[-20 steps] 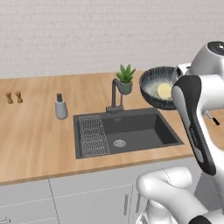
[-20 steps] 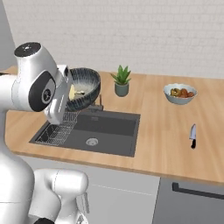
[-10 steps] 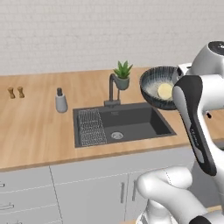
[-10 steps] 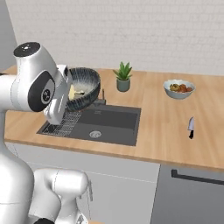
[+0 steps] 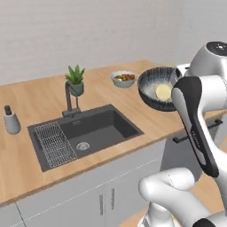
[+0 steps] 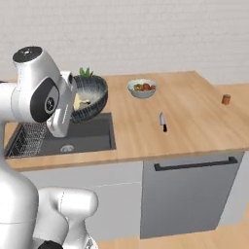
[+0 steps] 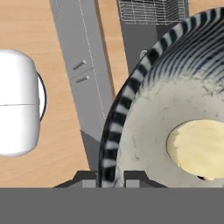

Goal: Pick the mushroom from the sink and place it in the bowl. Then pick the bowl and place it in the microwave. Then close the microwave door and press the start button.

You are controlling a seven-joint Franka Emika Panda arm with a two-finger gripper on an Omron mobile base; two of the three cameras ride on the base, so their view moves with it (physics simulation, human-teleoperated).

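The dark ribbed bowl point(image 5: 153, 86) hangs above the counter's front edge, right of the sink point(image 5: 95, 131), with the pale mushroom point(image 5: 163, 92) lying inside it. In the hand view my gripper point(image 7: 109, 177) is shut on the bowl's striped rim point(image 7: 127, 100), one fingertip on each side, and the mushroom point(image 7: 201, 148) rests on the flecked inside. From the right base view the bowl point(image 6: 93, 96) is tilted beside my white forearm, over the sink's point(image 6: 82, 138) right end. The microwave and its door are out of view.
A small pale bowl of colourful food point(image 6: 142, 88) stands at the back of the counter, and a knife point(image 6: 163, 121) lies to its right. A potted plant point(image 5: 75, 80), faucet point(image 5: 68, 99) and wire rack point(image 5: 55, 142) are at the sink. A dishwasher front point(image 6: 194, 194) sits below the counter.
The whole scene has slid left in both base views: the base has turned to the right. The bowl with the mushroom stays held in the same place relative to the arm.
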